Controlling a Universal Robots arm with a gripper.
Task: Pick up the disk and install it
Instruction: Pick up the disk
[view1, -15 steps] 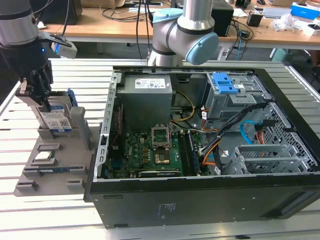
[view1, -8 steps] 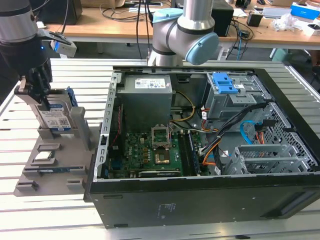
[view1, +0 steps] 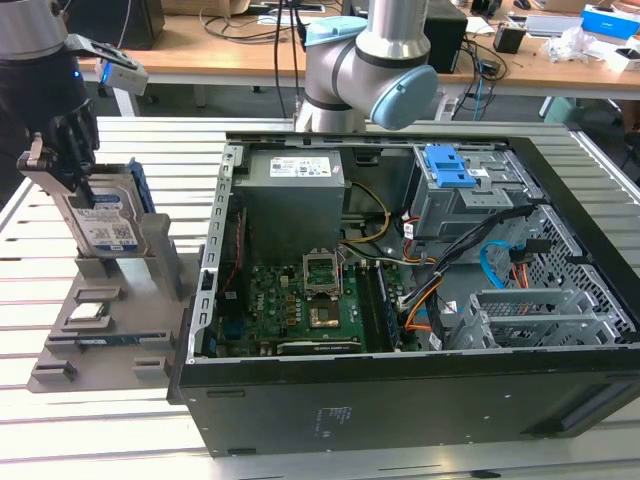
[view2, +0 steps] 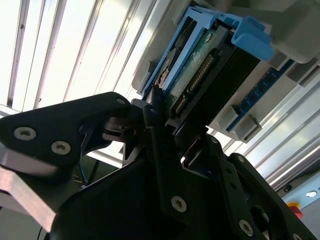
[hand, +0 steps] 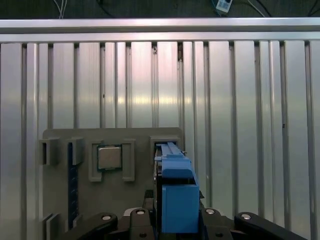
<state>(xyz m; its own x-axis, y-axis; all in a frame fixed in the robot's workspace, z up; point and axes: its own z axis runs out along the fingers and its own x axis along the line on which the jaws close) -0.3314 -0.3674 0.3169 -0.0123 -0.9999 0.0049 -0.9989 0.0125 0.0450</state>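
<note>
Claw (view1: 78, 172), exterior view: black, two-fingered, at the exterior view's far left, pointing down over the top edge of the disk (view1: 100, 218) and pinching it between its fingers. Disk: silver-grey with a blue-and-white label and a blue frame, upright on edge at the tall post of the grey parts holder (view1: 110, 330); whether it still sits in its slot cannot be told. Holder: lying on the slatted aluminium table (view1: 90, 430), with a small square processor chip (view1: 90, 312) in one pocket. Computer case (view1: 400, 410): open, black, just beside the holder toward the exterior view's right, containing a green motherboard (view1: 300, 300), a grey power supply (view1: 295, 190) and a blue latch plate (view1: 447, 165) on a grey cage. Arm joint (view1: 375, 70): grey and pale blue, behind the case. Second wrist view: claw (view2: 176, 127) seen from close behind its black linkages, one finger (view2: 154, 114) laid against the blue frame of the disk (view2: 200, 75), the other on the opposite dark face; the disk's connector edge faces the camera. First wrist view: claw (hand: 177, 222) with its knuckles on either side of the disk (hand: 177, 197), which shows end-on as a blue block. Holder (hand: 142, 185): flat on the table slats (hand: 240, 100). Processor chip (hand: 108, 157): seated in its square pocket, near the disk but apart from it.
</note>
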